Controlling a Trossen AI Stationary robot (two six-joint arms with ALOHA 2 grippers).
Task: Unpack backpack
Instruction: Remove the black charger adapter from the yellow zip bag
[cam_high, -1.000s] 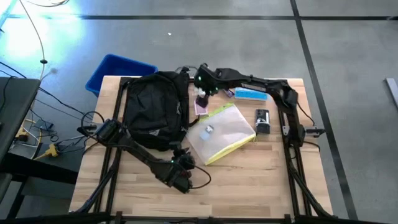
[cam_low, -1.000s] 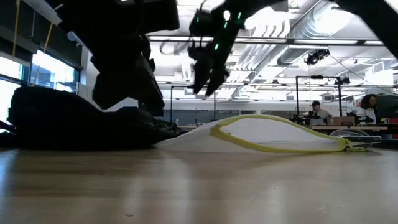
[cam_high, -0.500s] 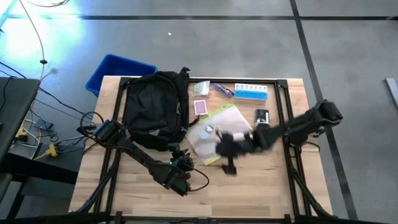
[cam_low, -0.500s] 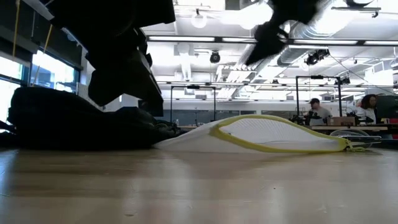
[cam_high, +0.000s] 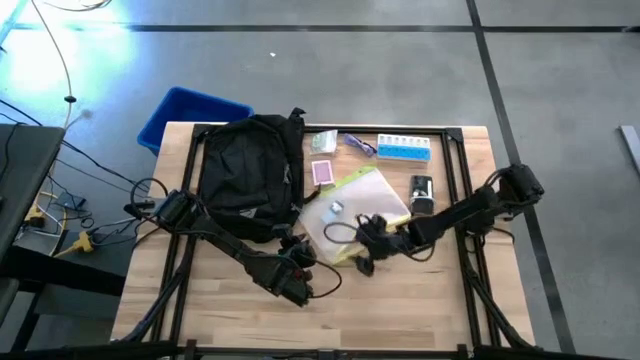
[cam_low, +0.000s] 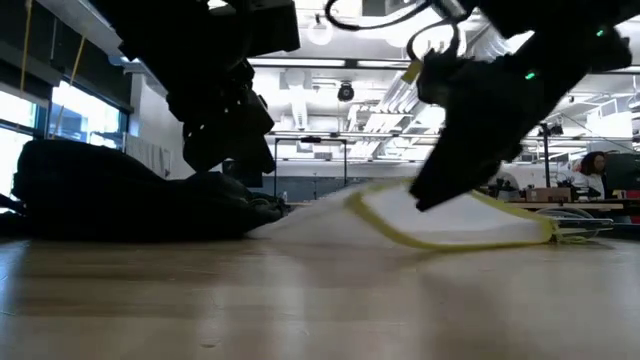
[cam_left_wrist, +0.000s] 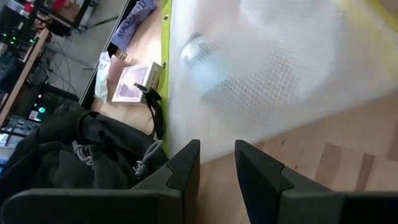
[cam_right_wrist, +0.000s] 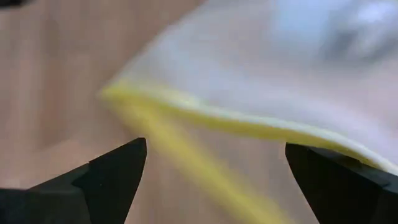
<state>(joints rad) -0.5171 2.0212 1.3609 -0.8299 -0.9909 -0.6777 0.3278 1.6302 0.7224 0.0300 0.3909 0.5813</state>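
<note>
The black backpack (cam_high: 250, 175) lies flat on the table's left half; it also shows in the low view (cam_low: 100, 190). To its right lies a clear pouch (cam_high: 355, 205) with a yellow edge (cam_right_wrist: 205, 121). My left gripper (cam_left_wrist: 217, 165) hovers by the pouch's near left corner, beside the backpack's bottom (cam_left_wrist: 74, 149). Its fingers stand a narrow gap apart with nothing between them. My right gripper (cam_high: 360, 258) is wide open over the pouch's near yellow edge (cam_low: 400, 225), its fingers on either side of it. I see no touch.
A blue bin (cam_high: 190, 112) stands off the table's far left corner. A pink card box (cam_high: 322, 172), a blue pill organiser (cam_high: 403, 148) and a small black item (cam_high: 421, 193) lie beyond and right of the pouch. Bare wood runs along the near edge.
My right gripper has swung from the far side of the table, by the backpack's top, across the pouch toward the near edge and down to the pouch's yellow edge. It has stayed wide open.
</note>
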